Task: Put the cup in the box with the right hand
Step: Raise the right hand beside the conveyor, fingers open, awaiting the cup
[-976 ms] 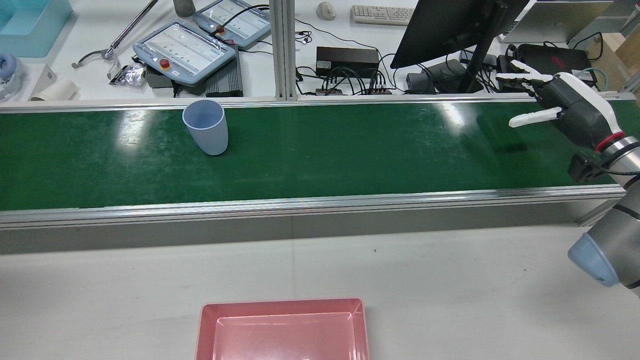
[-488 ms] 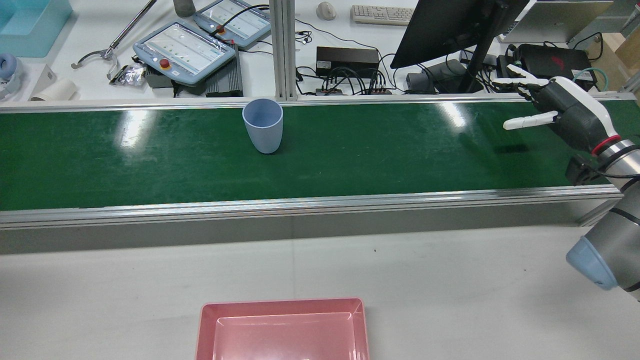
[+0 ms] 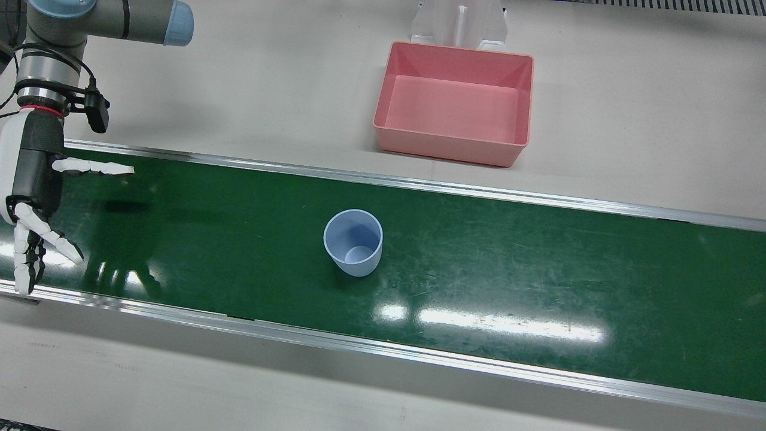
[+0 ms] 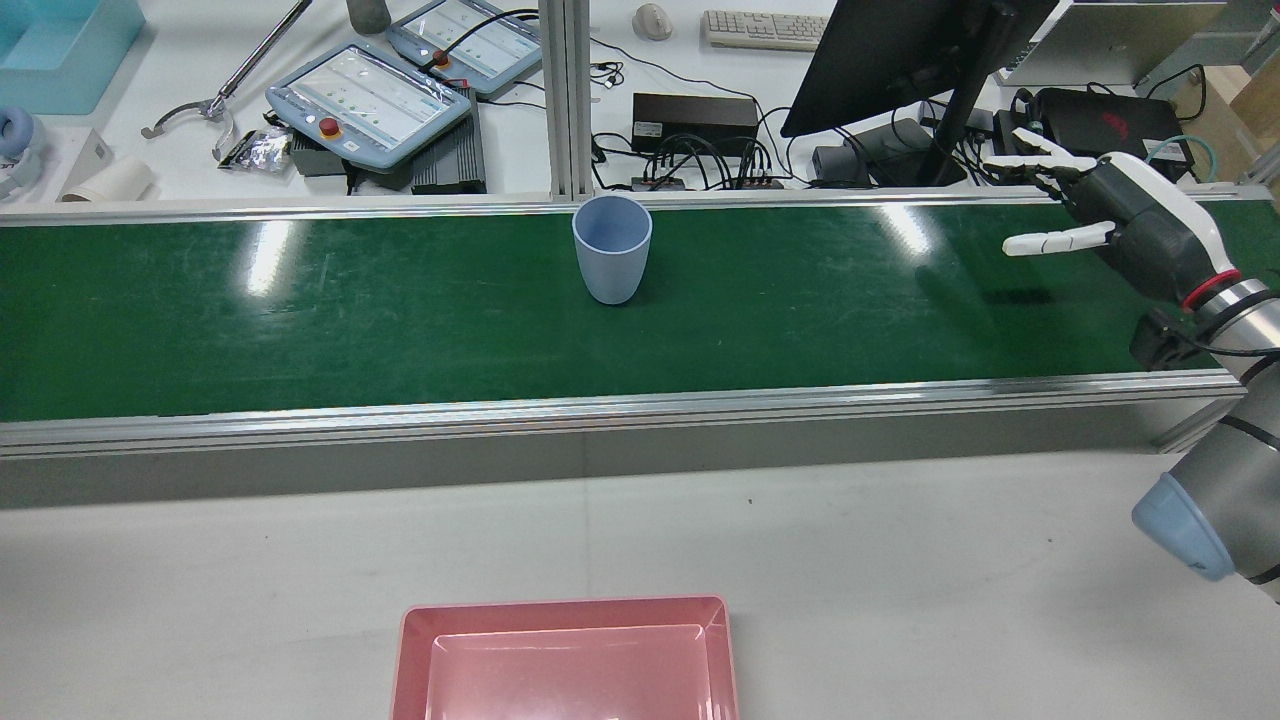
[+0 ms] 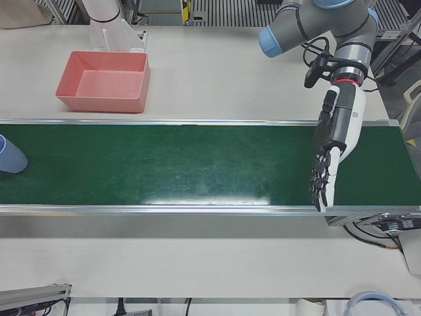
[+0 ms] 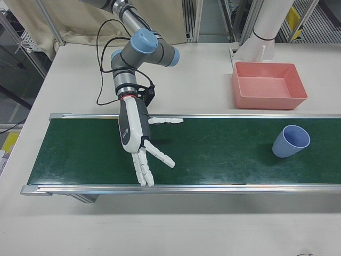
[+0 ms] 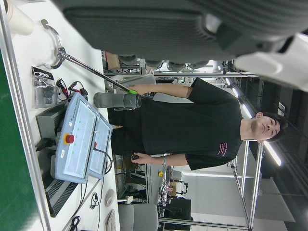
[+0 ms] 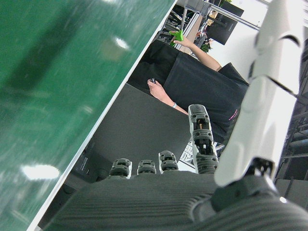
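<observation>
A light blue cup stands upright on the green conveyor belt, near its far edge in the rear view. It also shows in the front view, the right-front view and at the left edge of the left-front view. My right hand is open and empty, fingers spread, just above the belt well to the cup's right; it also shows in the front view and the right-front view. The pink box sits empty on the table before the belt. My left hand hangs open over the belt's other end.
Aluminium rails edge the belt on both sides. Behind the belt a desk holds teach pendants, a monitor and cables. A white pedestal stands behind the box in the front view.
The cup has travelled along the belt to the right in the rear view, towards my right hand. My right hand has shifted only slightly and stays open.
</observation>
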Tool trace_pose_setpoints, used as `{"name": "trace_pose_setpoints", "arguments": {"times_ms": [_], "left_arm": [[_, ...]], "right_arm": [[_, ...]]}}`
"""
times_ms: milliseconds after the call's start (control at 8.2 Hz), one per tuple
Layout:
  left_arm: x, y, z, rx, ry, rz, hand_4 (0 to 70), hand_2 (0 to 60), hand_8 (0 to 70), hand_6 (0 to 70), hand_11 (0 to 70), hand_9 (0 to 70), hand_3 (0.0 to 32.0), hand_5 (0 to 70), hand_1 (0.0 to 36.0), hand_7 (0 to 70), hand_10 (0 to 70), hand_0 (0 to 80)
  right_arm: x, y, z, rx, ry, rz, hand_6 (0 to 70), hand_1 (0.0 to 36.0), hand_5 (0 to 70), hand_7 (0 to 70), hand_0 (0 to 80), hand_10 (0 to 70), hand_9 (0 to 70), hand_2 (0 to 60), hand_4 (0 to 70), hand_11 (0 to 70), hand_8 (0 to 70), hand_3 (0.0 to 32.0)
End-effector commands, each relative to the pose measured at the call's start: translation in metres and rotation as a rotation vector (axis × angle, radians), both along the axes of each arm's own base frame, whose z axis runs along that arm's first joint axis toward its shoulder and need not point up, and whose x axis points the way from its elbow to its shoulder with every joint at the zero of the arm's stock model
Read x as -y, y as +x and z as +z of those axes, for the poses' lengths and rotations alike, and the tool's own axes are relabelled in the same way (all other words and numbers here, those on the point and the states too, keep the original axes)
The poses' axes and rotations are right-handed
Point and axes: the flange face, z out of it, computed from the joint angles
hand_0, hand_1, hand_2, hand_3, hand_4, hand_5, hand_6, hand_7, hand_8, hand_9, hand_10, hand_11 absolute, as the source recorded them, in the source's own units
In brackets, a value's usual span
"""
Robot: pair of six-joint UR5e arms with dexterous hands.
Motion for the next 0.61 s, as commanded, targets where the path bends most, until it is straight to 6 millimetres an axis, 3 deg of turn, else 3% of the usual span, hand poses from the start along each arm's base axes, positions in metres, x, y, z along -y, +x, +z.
{"name": "trace_pose_setpoints", "arguments": {"times_ms": [0,122,244,366,488], "left_arm": [[0.0001,0.0008,0.0000,0.000,0.000,0.002,0.0,0.0,0.0,0.0,0.0,0.0,0.0,0.0,0.0,0.0,0.0,0.0],[0.0000,-0.0001,0.0000,0.000,0.000,-0.001,0.0,0.0,0.0,0.0,0.0,0.0,0.0,0.0,0.0,0.0,0.0,0.0],[0.0000,0.0000,0.0000,0.000,0.000,0.000,0.0,0.0,0.0,0.0,0.0,0.0,0.0,0.0,0.0,0.0,0.0,0.0],[0.0000,0.0000,0.0000,0.000,0.000,0.000,0.0,0.0,0.0,0.0,0.0,0.0,0.0,0.0,0.0,0.0,0.0,0.0],[0.0000,0.0000,0.0000,0.000,0.000,0.000,0.0,0.0,0.0,0.0,0.0,0.0,0.0,0.0,0.0,0.0,0.0,0.0]], "right_arm": [[-0.0007,-0.0022,-0.0014,0.001,0.002,-0.004,3.1,13.7,4.9,10.7,49.8,2.9,4.9,7.1,14.2,6.0,1.4,1.0],[-0.0008,-0.0028,-0.0014,0.001,0.002,-0.004,3.1,14.6,4.9,10.6,49.3,2.9,4.9,11.2,13.2,6.0,1.4,1.2],[-0.0011,-0.0044,-0.0014,0.001,0.002,-0.007,3.1,13.7,4.9,11.0,49.8,3.0,5.0,7.8,14.7,6.0,1.5,1.0],[-0.0013,-0.0052,-0.0023,0.004,0.005,-0.009,3.1,14.6,4.9,11.1,49.4,2.9,4.9,11.3,13.5,5.9,1.4,1.0],[-0.0016,-0.0068,-0.0023,0.003,0.005,-0.012,3.0,13.6,4.8,10.5,49.7,2.9,4.9,7.6,14.6,5.9,1.5,1.0]]}}
